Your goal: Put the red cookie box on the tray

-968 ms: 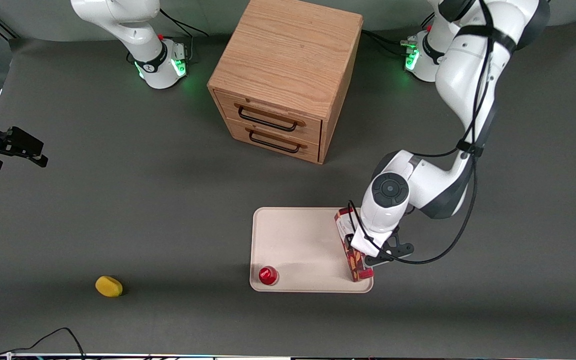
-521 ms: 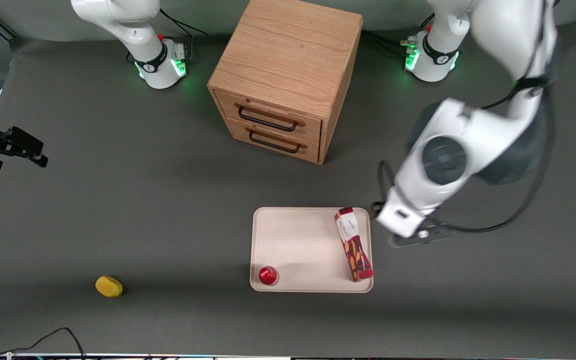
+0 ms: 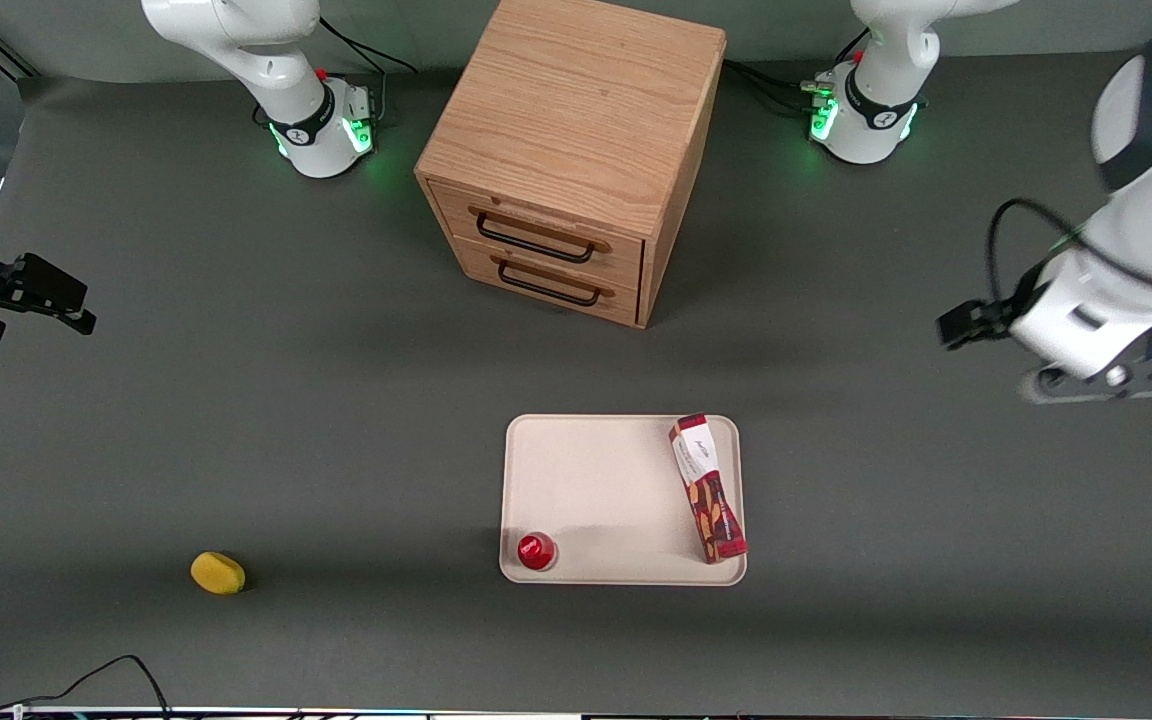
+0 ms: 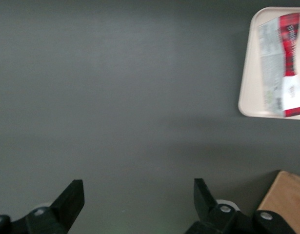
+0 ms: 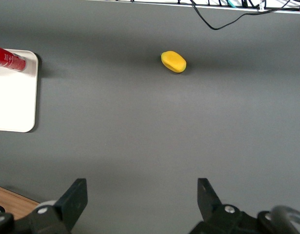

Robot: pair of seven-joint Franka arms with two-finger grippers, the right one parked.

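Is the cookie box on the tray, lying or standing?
Lying flat on the tray: the red cookie box rests lengthwise. The tool is open, away.

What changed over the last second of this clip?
The tool let go of the red cookie box, rose and swung away toward the working arm's end of the table; its fingers are open over bare table. The box lies on the tray, unmoved, as are the small red object, yellow object and cabinet.

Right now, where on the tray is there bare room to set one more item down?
The tray is bare across its middle, between the red cookie box along the working arm's edge and the small red object in its near corner. Those two spots are taken. The gripper hangs open above bare table, away from the tray.
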